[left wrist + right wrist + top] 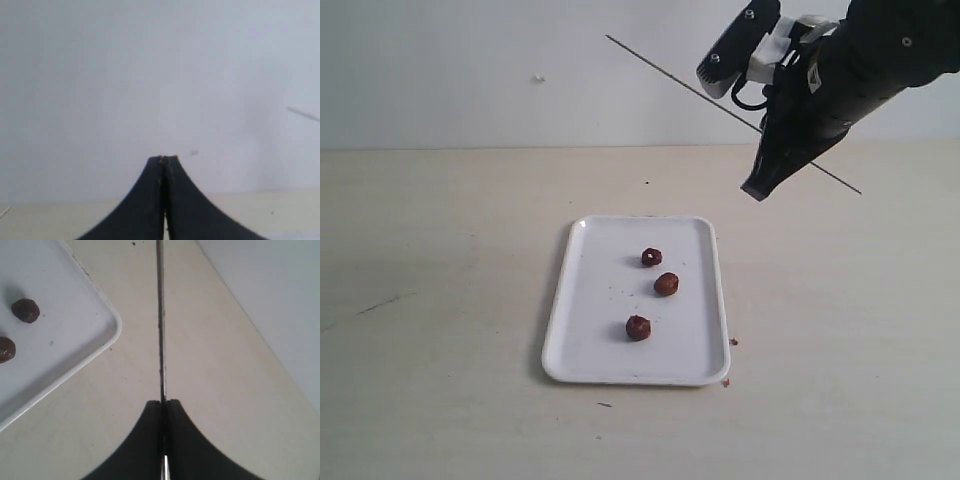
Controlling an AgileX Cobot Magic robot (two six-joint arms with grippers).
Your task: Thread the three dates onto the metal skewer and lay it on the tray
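Three dark red-brown dates [652, 257] [666, 284] [638, 327] lie loose on the white tray [600, 300] in the middle of the table. My right gripper [757, 188] hangs in the air above and to the right of the tray, shut on the thin metal skewer [670, 76], which slants up to the left and carries nothing. In the right wrist view the skewer [160, 315] runs straight out from the shut gripper [165, 402], past the tray's corner [107, 315] and two dates [26, 310] [5, 349]. My left gripper [164, 159] is shut on nothing, facing the wall.
Small brown crumbs [733, 341] [725, 381] lie on the beige table by the tray's right rim. A pale wall stands behind the table. The left arm is outside the exterior view. A thin grey streak [302, 114] crosses the left wrist view's edge.
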